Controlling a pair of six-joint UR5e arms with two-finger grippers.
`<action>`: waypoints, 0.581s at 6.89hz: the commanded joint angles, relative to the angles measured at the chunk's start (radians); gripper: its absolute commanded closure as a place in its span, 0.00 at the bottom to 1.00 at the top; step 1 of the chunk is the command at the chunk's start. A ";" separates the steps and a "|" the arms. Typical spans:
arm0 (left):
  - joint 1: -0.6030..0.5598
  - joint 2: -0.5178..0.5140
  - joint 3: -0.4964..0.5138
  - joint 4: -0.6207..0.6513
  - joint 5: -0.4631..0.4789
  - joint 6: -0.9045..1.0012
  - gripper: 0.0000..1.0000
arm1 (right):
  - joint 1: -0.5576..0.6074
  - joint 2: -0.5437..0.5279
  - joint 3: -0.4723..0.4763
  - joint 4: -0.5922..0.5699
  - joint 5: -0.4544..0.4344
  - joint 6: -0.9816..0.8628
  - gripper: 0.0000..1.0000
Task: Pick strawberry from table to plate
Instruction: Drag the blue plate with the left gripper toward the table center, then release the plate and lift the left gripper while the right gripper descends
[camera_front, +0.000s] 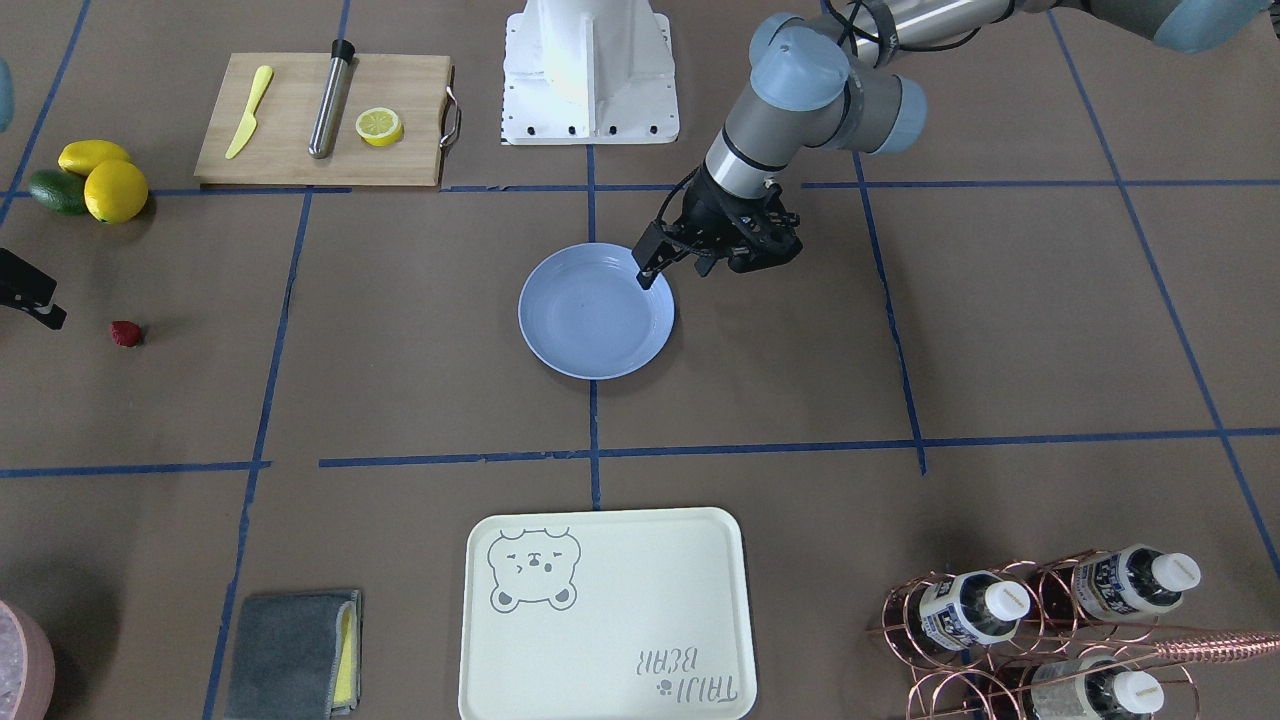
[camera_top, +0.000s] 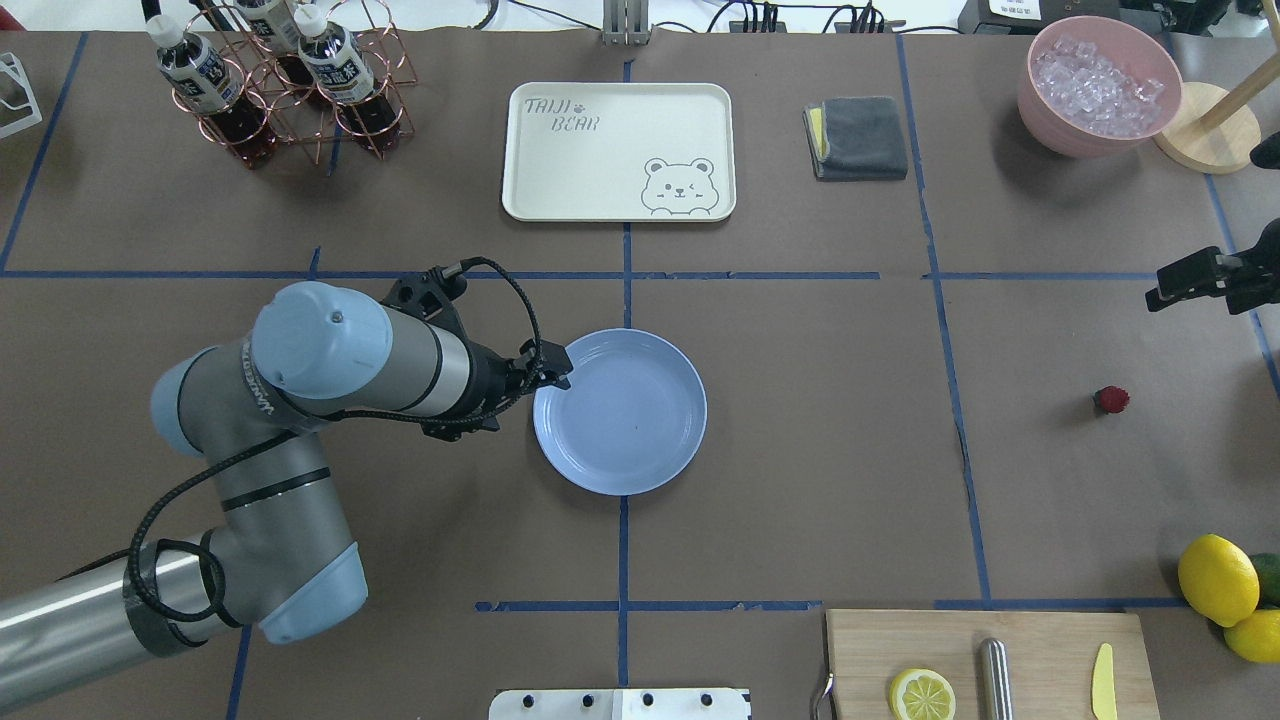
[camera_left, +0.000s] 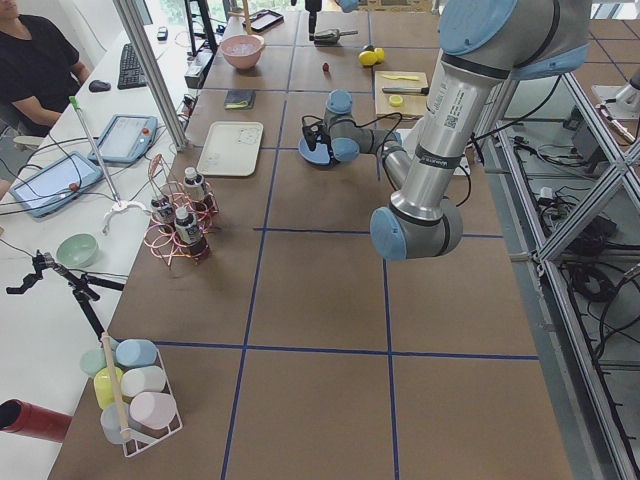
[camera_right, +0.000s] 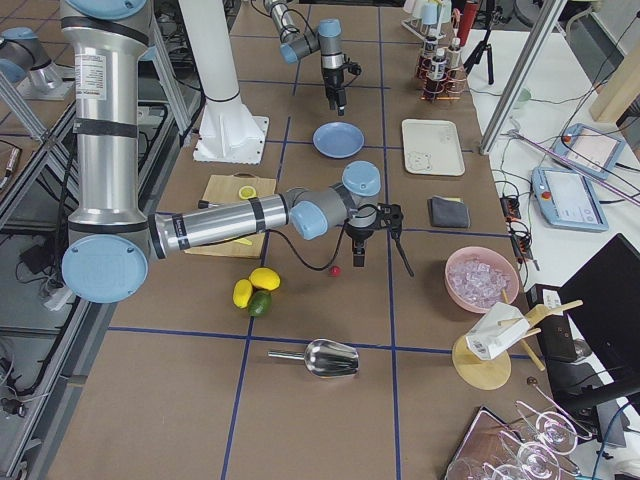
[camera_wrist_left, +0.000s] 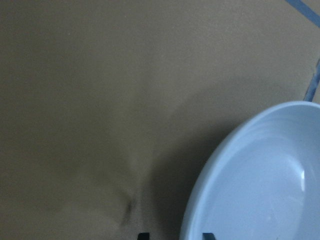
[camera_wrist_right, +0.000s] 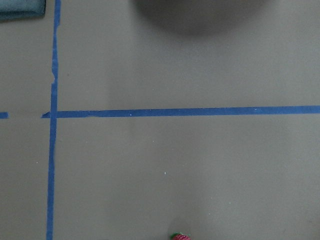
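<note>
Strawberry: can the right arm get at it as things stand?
Probably yes. The right gripper hangs close by the strawberry, which lies alone on bare table with nothing between them.

Dark-red strawberry (camera_front: 125, 333), light-blue plate (camera_front: 590, 335), brown worktop (camera_front: 1000, 330) gridded with blue tape lines, cream tray (camera_front: 620, 600) with grey bear outline, yellow lemons (camera_front: 115, 190), green avocado (camera_front: 55, 191), grey cloth (camera_front: 285, 655) with yellow edge

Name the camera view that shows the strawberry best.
Overhead exterior: the strawberry lies whole and unobstructed on bare table. Exterior front-facing shows it similarly near the view's left edge; both side views show only a tiny red speck; right wrist-mounted crops it at the bottom edge; left wrist-mounted misses it.
</note>
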 joint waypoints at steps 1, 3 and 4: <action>-0.076 0.000 -0.125 0.192 -0.004 0.138 0.00 | -0.072 -0.014 -0.009 0.001 -0.061 0.001 0.00; -0.161 0.009 -0.134 0.224 -0.046 0.234 0.00 | -0.131 -0.015 -0.007 0.002 -0.084 0.034 0.00; -0.200 0.009 -0.136 0.224 -0.047 0.254 0.00 | -0.160 -0.015 -0.010 0.001 -0.128 0.038 0.00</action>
